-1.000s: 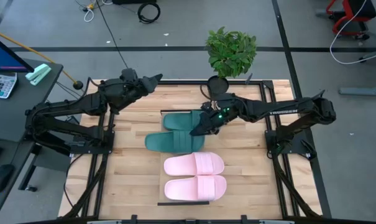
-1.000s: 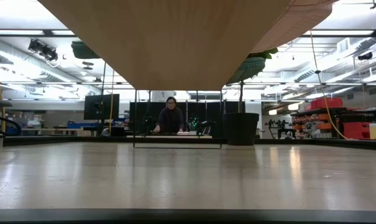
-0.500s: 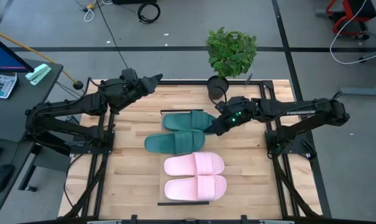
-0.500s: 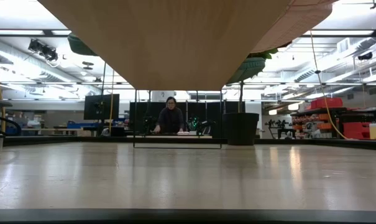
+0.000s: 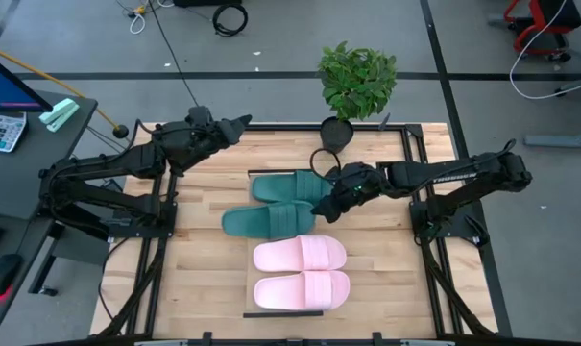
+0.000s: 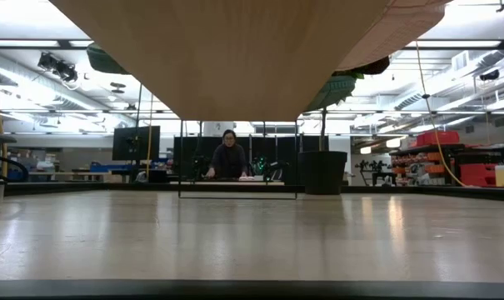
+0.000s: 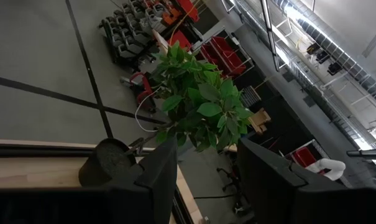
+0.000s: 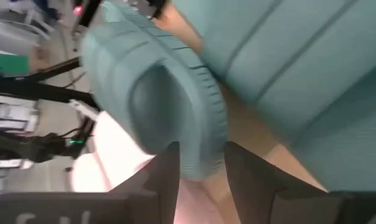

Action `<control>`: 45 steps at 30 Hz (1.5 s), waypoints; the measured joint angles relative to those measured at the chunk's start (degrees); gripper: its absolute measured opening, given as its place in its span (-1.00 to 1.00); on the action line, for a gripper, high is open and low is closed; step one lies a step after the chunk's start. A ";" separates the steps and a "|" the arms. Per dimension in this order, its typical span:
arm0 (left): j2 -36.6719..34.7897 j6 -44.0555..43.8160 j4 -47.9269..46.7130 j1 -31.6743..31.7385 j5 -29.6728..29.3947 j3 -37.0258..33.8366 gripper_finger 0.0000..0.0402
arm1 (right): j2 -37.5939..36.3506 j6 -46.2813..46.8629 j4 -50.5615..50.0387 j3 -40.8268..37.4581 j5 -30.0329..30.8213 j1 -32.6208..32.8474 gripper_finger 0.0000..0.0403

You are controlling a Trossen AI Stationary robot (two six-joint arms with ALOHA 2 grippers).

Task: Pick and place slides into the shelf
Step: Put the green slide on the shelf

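Four slides lie side by side across the shelf (image 5: 271,313), a narrow board running from far to near on the table. The two dark teal ones are farther away (image 5: 288,185) (image 5: 263,221). The two pink ones lie nearer (image 5: 300,255) (image 5: 302,289). My right gripper (image 5: 322,206) is open at the right end of the near teal slide. In the right wrist view that rounded end (image 8: 156,99) shows between my fingers, midway point (image 8: 197,168). My left gripper (image 5: 240,122) (image 7: 203,180) is open and hovers above the table's far left part. My right gripper has one open finger (image 8: 163,177) on each side of the near teal slide's right end (image 8: 194,143), coming slanted downward from the table's right. I cannot tell whether the fingers touch it. The slide lies flat on the shelf.
A potted plant (image 5: 355,82) stands at the table's far edge, its dark pot (image 5: 336,135) just beyond my right arm. Bare tabletop (image 5: 204,279) lies left and right of the shelf. In the low view a person (image 6: 228,158) is far off in the room.
My right gripper drew back from the teal slides toward the table's right edge. It then came back left and a little nearer, to the near teal slide's right end. The near teal slide has shifted slightly left; the other slides have stayed where they were.
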 joint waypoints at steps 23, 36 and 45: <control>0.01 1.68 -0.98 -0.02 -0.02 0.00 -0.14 | 5.77 2.07 2.79 0.01 5.70 4.45 -0.62; 0.00 1.69 -0.82 -0.01 5.00 0.00 -0.14 | 4.38 17.94 4.19 -0.03 -5.03 3.05 -0.81; 0.00 1.93 -0.11 0.00 7.05 0.00 -0.14 | 4.36 22.89 4.38 -0.03 -7.62 3.14 -0.81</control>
